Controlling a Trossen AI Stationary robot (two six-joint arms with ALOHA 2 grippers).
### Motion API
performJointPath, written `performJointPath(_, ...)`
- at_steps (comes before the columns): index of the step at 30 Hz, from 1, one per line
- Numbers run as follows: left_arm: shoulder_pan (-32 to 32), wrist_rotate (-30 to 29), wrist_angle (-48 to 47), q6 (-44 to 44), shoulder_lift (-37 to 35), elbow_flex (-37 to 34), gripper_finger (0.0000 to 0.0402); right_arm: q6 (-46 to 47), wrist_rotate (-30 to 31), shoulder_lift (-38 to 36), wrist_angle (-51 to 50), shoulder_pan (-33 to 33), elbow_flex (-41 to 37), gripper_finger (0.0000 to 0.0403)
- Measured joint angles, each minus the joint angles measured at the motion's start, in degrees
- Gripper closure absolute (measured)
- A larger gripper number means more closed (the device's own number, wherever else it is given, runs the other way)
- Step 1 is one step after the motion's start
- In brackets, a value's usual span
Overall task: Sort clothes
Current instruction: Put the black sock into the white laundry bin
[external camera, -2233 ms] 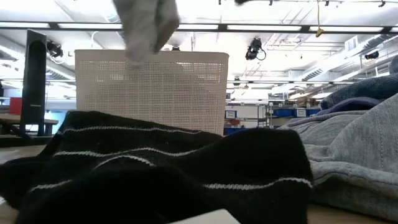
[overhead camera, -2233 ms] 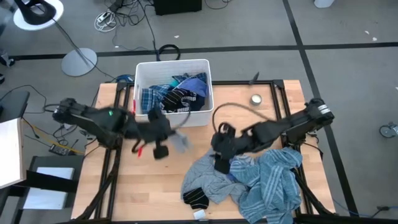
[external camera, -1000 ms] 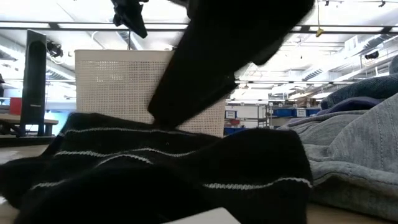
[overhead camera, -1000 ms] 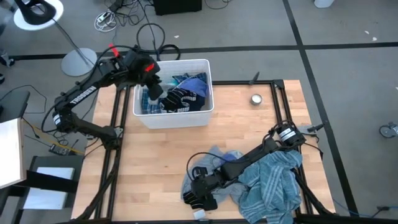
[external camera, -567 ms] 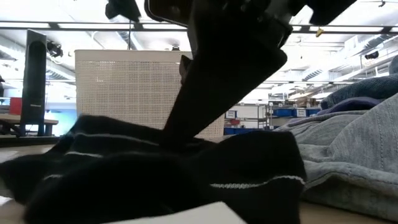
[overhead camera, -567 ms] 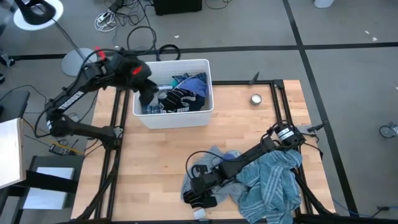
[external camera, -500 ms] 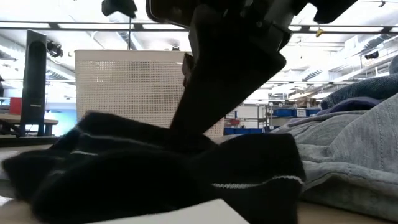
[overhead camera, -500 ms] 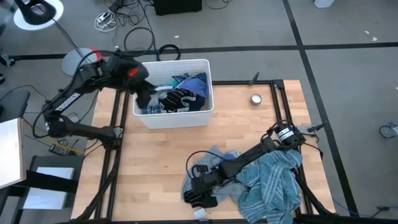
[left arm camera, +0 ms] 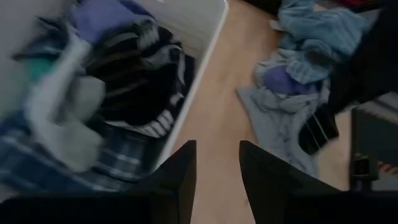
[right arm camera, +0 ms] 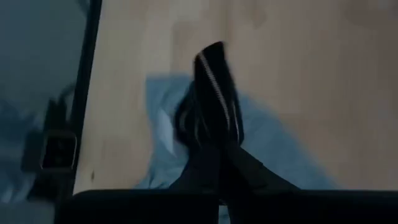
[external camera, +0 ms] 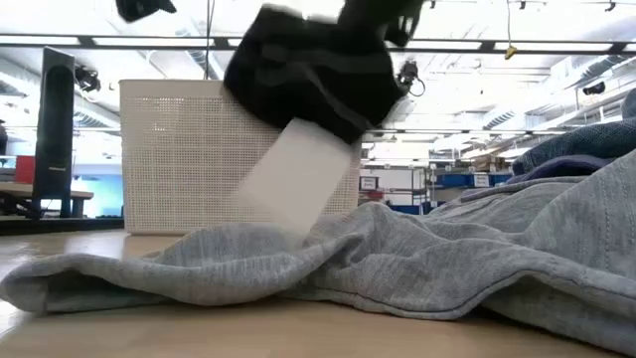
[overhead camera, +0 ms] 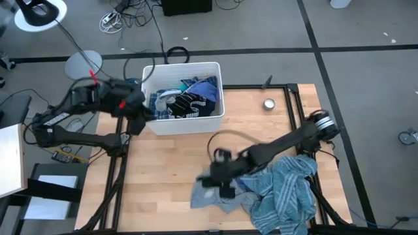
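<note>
A black striped piece hangs in the air in front of the white bin, with my right gripper shut on it above the table's middle near side. Below it a grey garment lies spread on the table, its edge against a light-blue striped shirt. The bin holds a plaid shirt, a black striped piece and other clothes. My left gripper is open with nothing between its fingers, and hovers by the bin's near left corner. My right gripper pinches a bunched part of the black striped piece between its two fingers; which edge or how many layers, I cannot tell. The piece is lifted clear of the grey garment and hangs below the fingers, a white tag dangling from it.
A small round metal object sits on the table to the right of the bin. Bare wood lies between the bin and the clothes heap. Black frame rails run along the table's left and right sides.
My right gripper has risen from the near edge and gone toward the far side, carrying the black striped piece, which lay on the grey garment and now hangs clear. My left gripper has moved from above the bin toward the table's left and near side.
</note>
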Motion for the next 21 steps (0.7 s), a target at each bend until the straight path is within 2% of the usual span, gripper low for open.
performJointPath(6, -10.36, -0.8, 15.21, -9.54, -7.18, -16.08, 0.0275, 1.85, 10.75, -11.95, -3.93, -2.45, 0.67, 0.04)
performJointPath(9, -15.97, -3.68, 22.52, -12.43, -8.29, -21.04, 0.0276, -0.73, 14.93, -14.64, -6.42, -4.86, 4.9, 0.0401)
performJointPath(12, -21.39, -6.58, 28.27, -13.84, -7.44, -24.93, 0.0279, -6.65, 18.01, -14.67, -8.73, -8.41, 11.59, 0.0401)
performJointPath(15, -26.31, -10.26, 33.29, -14.45, -5.29, -28.05, 0.0281, -11.29, 18.32, -12.81, -8.59, -13.56, 18.45, 0.0401)
performJointPath(21, -34.3, -16.93, 42.83, -15.92, 0.46, -32.2, 0.0282, -13.15, 17.05, -6.38, -7.0, -24.98, 27.45, 0.0399)
